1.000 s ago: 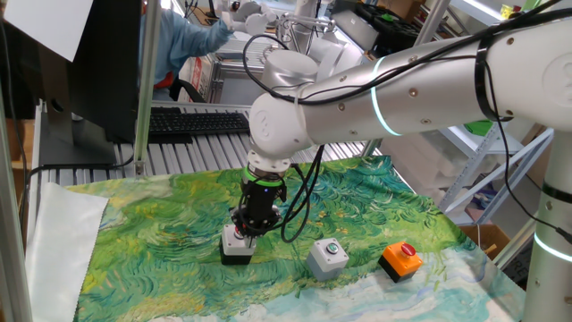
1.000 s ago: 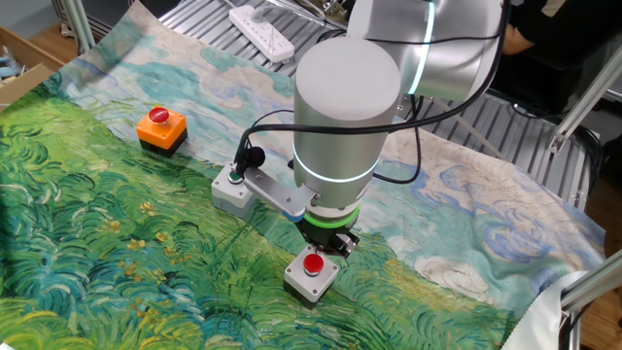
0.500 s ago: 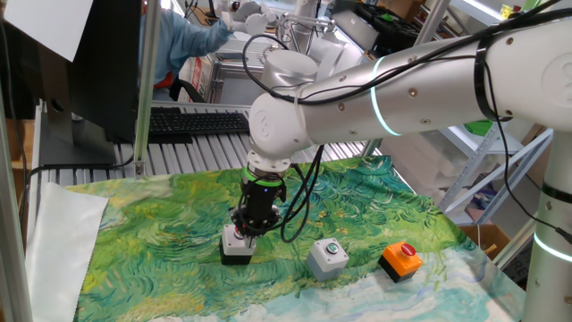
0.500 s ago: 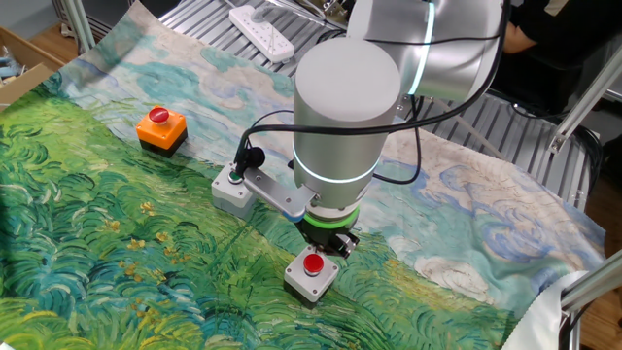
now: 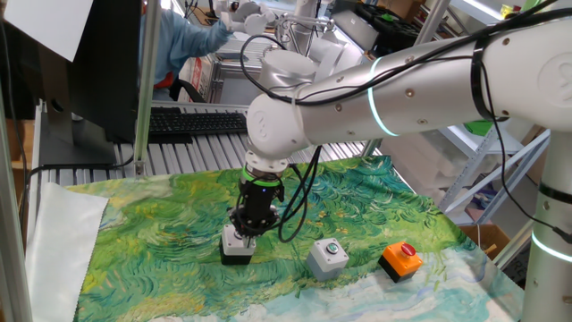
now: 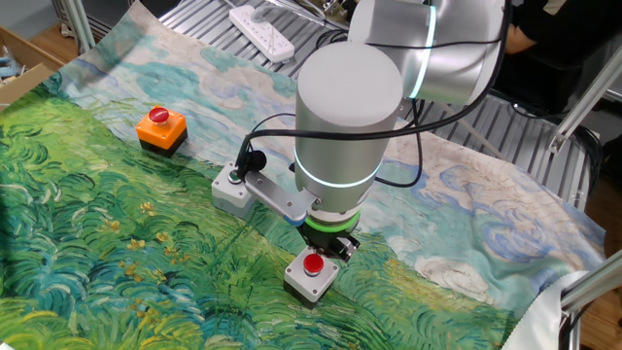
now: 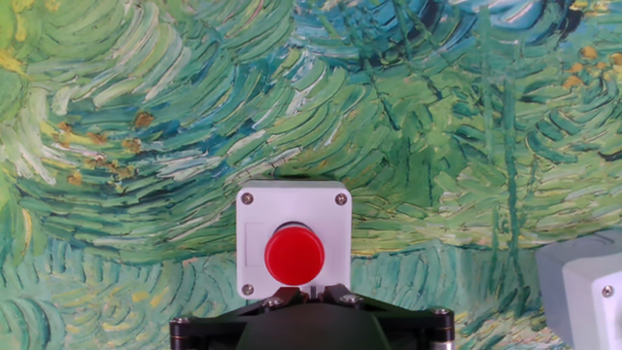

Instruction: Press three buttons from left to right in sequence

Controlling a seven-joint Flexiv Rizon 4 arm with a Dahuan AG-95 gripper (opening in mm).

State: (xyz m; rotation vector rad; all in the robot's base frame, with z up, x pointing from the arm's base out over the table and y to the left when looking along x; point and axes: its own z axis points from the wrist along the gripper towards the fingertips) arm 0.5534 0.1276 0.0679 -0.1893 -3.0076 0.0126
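Observation:
The three buttons stand in a row on the painted cloth. The black-and-white box with its red button (image 5: 236, 248) is leftmost; it also shows in the other fixed view (image 6: 311, 274) and in the hand view (image 7: 293, 238). The grey box with the green button (image 5: 328, 258) is in the middle, also in the other fixed view (image 6: 230, 187). The orange box with the red button (image 5: 399, 260) is at the right, also in the other fixed view (image 6: 161, 129). My gripper (image 7: 296, 290) is shut, its tips together at the near edge of the first red button (image 7: 294, 254), right above that box (image 5: 243, 229).
The green painted cloth (image 5: 161, 233) covers the table. A keyboard (image 5: 192, 121) lies behind it on the slatted surface, with a white power strip (image 6: 262, 29) at the opposite edge. A person in blue (image 5: 192, 40) sits behind. A cardboard box (image 6: 19, 58) stands beside the table.
The arm has shifted very slightly; the gripper stays over the black-and-white box. The boxes have not moved.

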